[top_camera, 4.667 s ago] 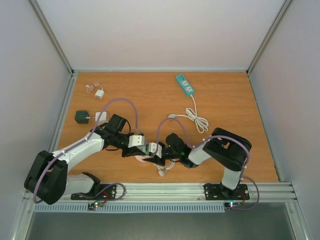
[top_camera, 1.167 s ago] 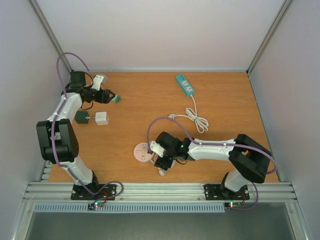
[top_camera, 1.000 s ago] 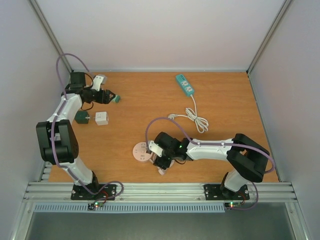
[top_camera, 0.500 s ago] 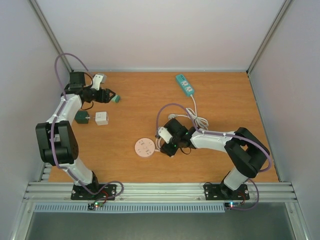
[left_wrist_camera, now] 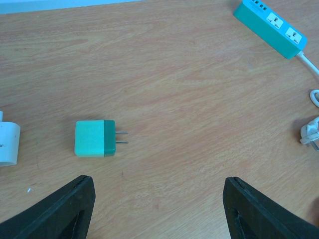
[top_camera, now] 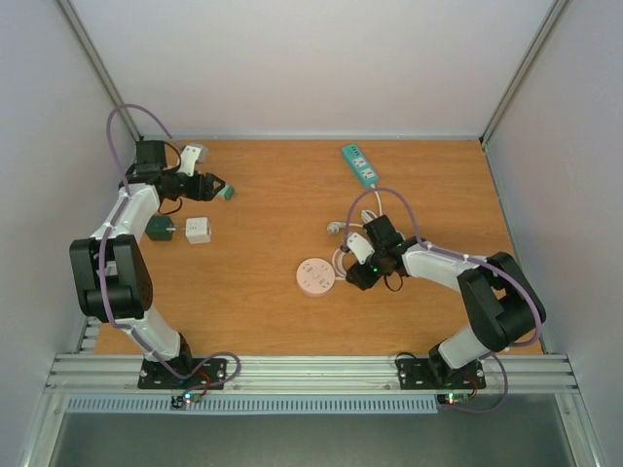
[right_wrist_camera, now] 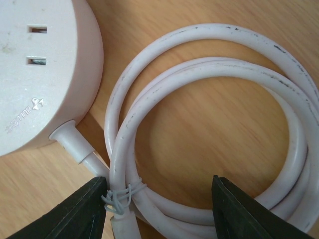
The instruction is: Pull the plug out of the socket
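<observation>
Teal plug (left_wrist_camera: pixel 94 138) is seen lying free, well apart from the round socket (right_wrist_camera: pixel 40 74). Left gripper (left_wrist_camera: pixel 157 181) and right gripper (right_wrist_camera: pixel 158 184) are spread wide (nothing held); the coiled cord (right_wrist_camera: pixel 224 64) could be snagged, dragging the socket.

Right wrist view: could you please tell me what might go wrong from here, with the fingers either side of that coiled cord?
1. The right gripper stands open over the coiled cord, which runs into the round socket; closing and lifting would likely drag the socket along.
2. The teal plug lies loose, prongs bare, below the open left gripper; a low move could knock it.
</observation>
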